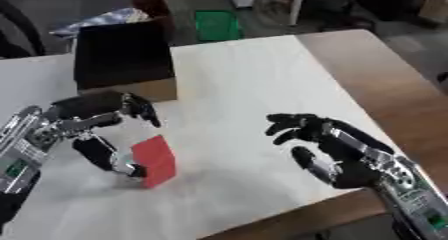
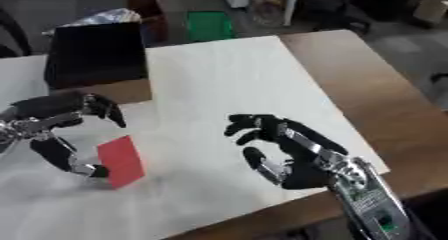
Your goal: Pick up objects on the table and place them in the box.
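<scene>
A red block (image 1: 155, 161) stands tilted on the pale table (image 1: 245, 79), left of centre. My left hand (image 1: 92, 121) arches over it from the left. The thumb (image 1: 118, 164) touches the block's lower left side, while the fingers (image 1: 140, 109) hang spread above the block, apart from it. Behind the hand stands the box (image 1: 122, 59), dark inside with a brown cardboard front wall (image 1: 131, 91). My right hand (image 2: 293, 156) hovers open over the table's right part, its fingers loosely bent and pointing left, with nothing in it.
The table's brown wooden border (image 1: 385, 89) runs down the right side and along the near edge. Beyond the far edge, a green item (image 1: 216, 25) and other clutter lie on the floor.
</scene>
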{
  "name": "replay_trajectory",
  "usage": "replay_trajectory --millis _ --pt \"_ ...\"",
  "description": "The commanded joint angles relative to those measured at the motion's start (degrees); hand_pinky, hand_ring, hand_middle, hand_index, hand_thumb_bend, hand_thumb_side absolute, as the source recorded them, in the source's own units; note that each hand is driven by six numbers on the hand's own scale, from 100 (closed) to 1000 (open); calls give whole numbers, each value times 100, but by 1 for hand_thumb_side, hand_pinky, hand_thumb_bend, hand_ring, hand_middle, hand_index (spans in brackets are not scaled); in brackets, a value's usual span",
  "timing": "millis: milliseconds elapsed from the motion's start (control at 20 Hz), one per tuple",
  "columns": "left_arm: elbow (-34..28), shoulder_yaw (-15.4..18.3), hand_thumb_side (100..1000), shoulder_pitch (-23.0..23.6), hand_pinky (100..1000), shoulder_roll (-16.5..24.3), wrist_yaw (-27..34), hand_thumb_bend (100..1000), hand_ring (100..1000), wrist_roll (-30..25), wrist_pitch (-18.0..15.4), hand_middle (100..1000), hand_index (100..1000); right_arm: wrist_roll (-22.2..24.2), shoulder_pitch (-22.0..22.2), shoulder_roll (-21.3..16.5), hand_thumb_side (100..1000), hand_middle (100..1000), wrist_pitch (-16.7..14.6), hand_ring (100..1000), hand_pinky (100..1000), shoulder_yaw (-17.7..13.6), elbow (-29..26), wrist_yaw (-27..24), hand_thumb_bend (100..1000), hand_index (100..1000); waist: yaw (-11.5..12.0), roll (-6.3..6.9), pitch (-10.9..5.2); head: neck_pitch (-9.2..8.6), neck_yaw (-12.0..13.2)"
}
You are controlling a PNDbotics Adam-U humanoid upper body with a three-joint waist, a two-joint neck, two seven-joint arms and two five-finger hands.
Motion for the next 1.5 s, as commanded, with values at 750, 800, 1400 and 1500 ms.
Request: replay_trajectory --millis 750,800,1400,1500 --pt "324 -73 473 -92 691 -72 -476 692 737 -143 -147 626 777 -8 -12 -103 606 772 49 1000 776 -22 10 75 100 850 -1 -9 -86 15 -41" --pt "357 -71 485 -89 691 -85 -509 689 736 -127 -151 626 777 -9 -7 -101 607 772 54 1000 776 -21 18 90 100 850 -2 -11 -83 16 -44" --pt "497 -48 236 -72 600 -154 -683 676 550 18 -217 463 713 -20 18 -75 631 772 71 1000 775 -15 76 200 100 850 5 -37 -54 24 -49" --pt "466 -20 220 -74 566 -155 -627 645 493 228 -156 385 651 -28 17 -71 630 772 71 1000 775 -18 79 199 100 851 8 -40 -55 24 -51"
